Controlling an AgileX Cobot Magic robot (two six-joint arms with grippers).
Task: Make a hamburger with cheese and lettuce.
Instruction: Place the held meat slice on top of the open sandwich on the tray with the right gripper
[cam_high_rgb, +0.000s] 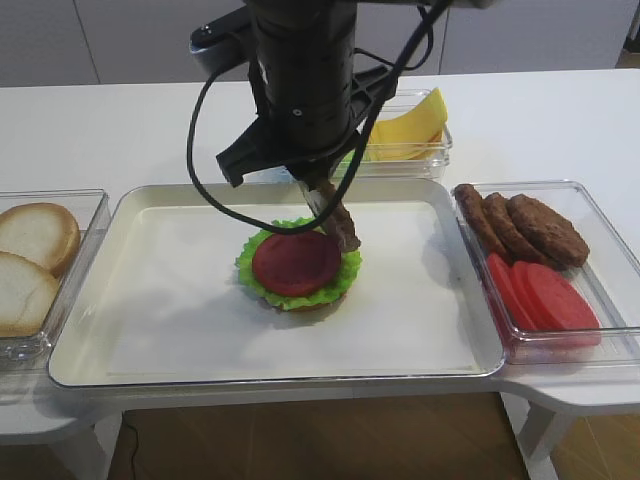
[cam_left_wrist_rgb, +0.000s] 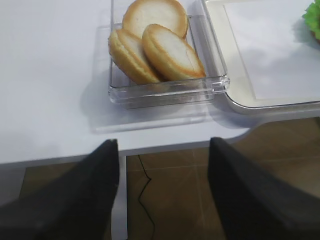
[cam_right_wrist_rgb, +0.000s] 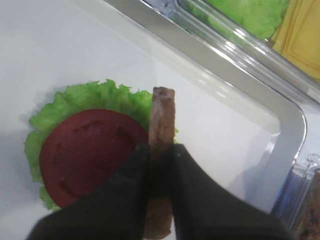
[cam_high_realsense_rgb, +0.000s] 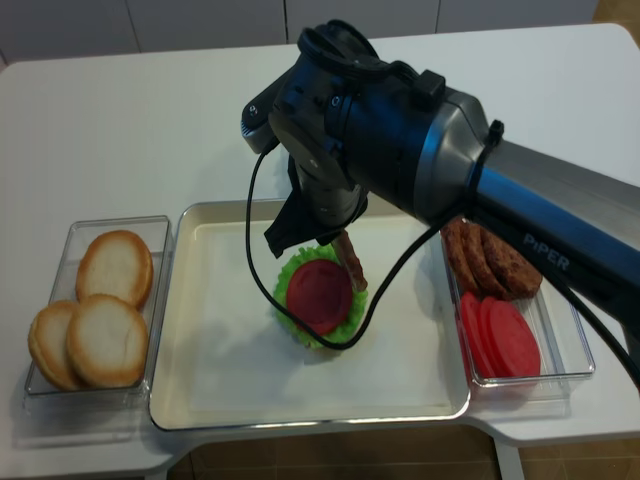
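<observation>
The hamburger (cam_high_rgb: 297, 268) sits near the middle of the white tray (cam_high_rgb: 160, 330): a tan bun base, a ruffled green leaf rim and a red tomato disc on top. Just above its right edge the right gripper (cam_right_wrist_rgb: 159, 152) hangs with its jaws clamped on a brown patty (cam_right_wrist_rgb: 162, 120), which is held on edge, tilted, its lower end at the stack's leaf rim; whether it touches the leaf cannot be told. In the right wrist view the patty's free end sticks out past the black fingers (cam_right_wrist_rgb: 125, 185) beside the tomato.

Behind the hamburger, past the tray's far rim, a clear box holds the cheese (cam_high_rgb: 410, 125), yellow slices leaning together, with the lettuce (cam_right_wrist_rgb: 247, 12) beside them in the same row of boxes; in the high views the arm hides most of the green.

To the hamburger's right, off the tray, a clear bin (cam_high_rgb: 600, 215) holds loose patties (cam_high_rgb: 525, 225) at its far end and tomato slices (cam_high_rgb: 545, 300) at the near end. To its left, another clear box (cam_high_realsense_rgb: 45, 385) holds pale bun halves (cam_high_realsense_rgb: 105, 335).

The left gripper (cam_left_wrist_rgb: 162, 165) is well away from the hamburger, beyond the near edge of the table (cam_left_wrist_rgb: 50, 75) by the bun box, its two dark fingers (cam_left_wrist_rgb: 90, 185) standing apart with nothing between them.
</observation>
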